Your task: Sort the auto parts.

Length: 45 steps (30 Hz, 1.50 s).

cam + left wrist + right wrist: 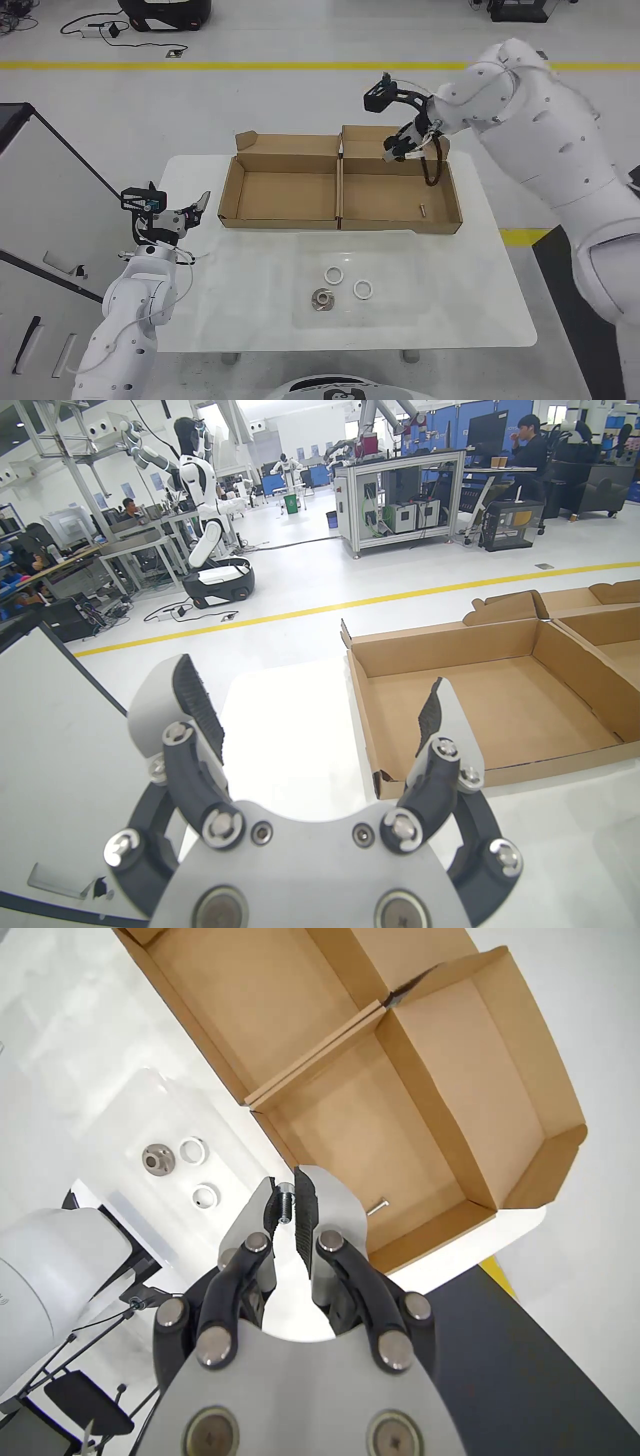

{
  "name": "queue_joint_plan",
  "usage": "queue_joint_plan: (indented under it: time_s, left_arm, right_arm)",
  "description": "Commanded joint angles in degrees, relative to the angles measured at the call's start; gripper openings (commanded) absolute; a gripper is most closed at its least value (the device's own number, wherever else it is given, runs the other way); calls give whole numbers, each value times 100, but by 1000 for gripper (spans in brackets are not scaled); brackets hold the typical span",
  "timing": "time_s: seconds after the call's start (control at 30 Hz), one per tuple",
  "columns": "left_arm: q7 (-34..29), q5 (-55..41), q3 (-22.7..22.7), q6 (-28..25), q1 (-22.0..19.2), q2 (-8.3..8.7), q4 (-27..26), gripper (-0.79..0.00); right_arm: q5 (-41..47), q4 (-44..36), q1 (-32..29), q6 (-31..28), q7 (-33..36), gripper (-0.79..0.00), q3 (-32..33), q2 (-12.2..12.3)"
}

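Two open cardboard boxes stand side by side at the back of the white table: a left box [280, 195] [500, 710] [260, 993] and a right box [395, 195] [360, 1128]. One bolt [422, 210] [377, 1206] lies in the right box near its front wall. My right gripper [393, 150] [285, 1188] hangs above the right box's back part, shut on a second threaded bolt [284, 1203]. Two white rings [333, 274] [363, 290] [191, 1149] [205, 1195] and a metal flange [321, 298] [155, 1159] lie in front of the boxes. My left gripper [190, 212] [315, 680] is open over the table's left edge, holding nothing.
The rings and flange rest on a clear plastic tray [390, 310] at the table's front middle. A grey panel [40, 190] stands beside the table on the left. Bare tabletop [480, 280] lies to the right of the tray.
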Motion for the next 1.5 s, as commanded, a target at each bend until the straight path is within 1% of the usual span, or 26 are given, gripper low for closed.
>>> queue_joint_plan:
  time_s: [0.0,0.27,0.43,0.6,0.93,1.17,1.47]
  left_arm:
    - [0,0,0,0,0,0,0,0]
    - [0,0,0,0,0,0,0,0]
    - [0,0,0,0,0,0,0,0]
    - [0,0,0,0,0,0,0,0]
    - [0,0,0,0,0,0,0,0]
    - [0,0,0,0,0,0,0,0]
    - [0,0,0,0,0,0,0,0]
  right_arm:
    - [-185,215,64,-27,-27,-785,-187,-87]
    - [-792,1103,157,-65,-249,-785,-840,-461]
    - [-1004,1670,134,-314,-670,-785,-1060,-662]
    - [-1250,2235,72,-429,-885,-785,-1254,-833]
    - [-1592,3069,-88,-503,-1168,-785,-1502,-1140]
    - [-1760,3510,-255,-549,-1512,-785,-1604,-1342]
    - [-1670,3949,-506,-658,-1735,-785,-1630,-1587]
